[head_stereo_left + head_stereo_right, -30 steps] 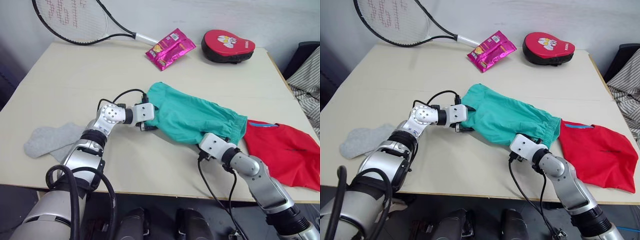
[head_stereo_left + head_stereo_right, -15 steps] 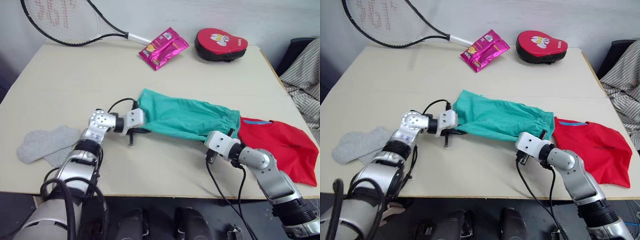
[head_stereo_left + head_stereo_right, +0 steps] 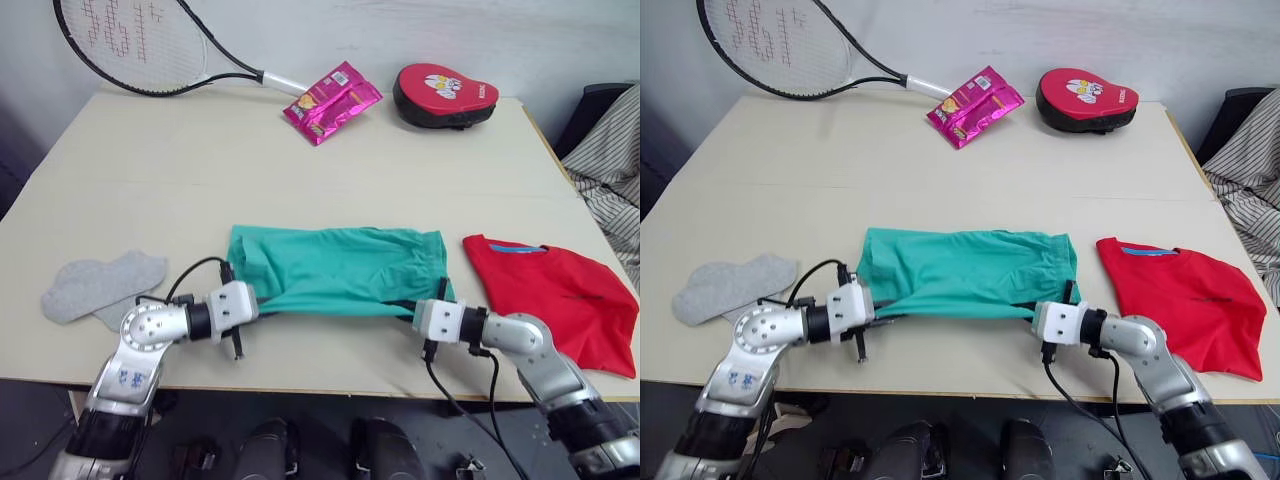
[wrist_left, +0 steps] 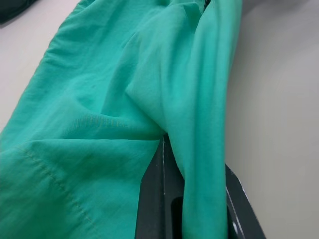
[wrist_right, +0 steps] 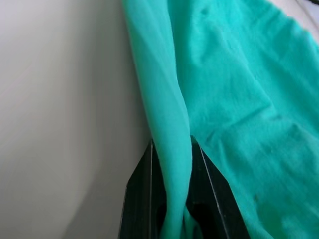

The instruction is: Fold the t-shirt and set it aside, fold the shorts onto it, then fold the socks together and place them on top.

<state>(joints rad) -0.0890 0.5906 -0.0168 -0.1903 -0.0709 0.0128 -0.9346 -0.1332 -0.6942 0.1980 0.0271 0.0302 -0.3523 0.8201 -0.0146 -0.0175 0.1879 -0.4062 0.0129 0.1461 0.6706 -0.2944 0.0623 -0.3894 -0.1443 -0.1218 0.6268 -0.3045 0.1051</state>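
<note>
On the table [image 3: 150, 200], both pincers pinch the shorts [image 3: 340, 270]: left pincer [image 3: 262, 303], right pincer [image 3: 405, 308].

Bare table [image 3: 330, 160] beyond shorts [image 3: 340, 270]

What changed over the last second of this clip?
Both grippers, left and right, pulled the shorts toward the table's near edge, stretching them out flat between them; both stay clamped on the near hem. T-shirt, socks, racket and mitt stayed put.
</note>
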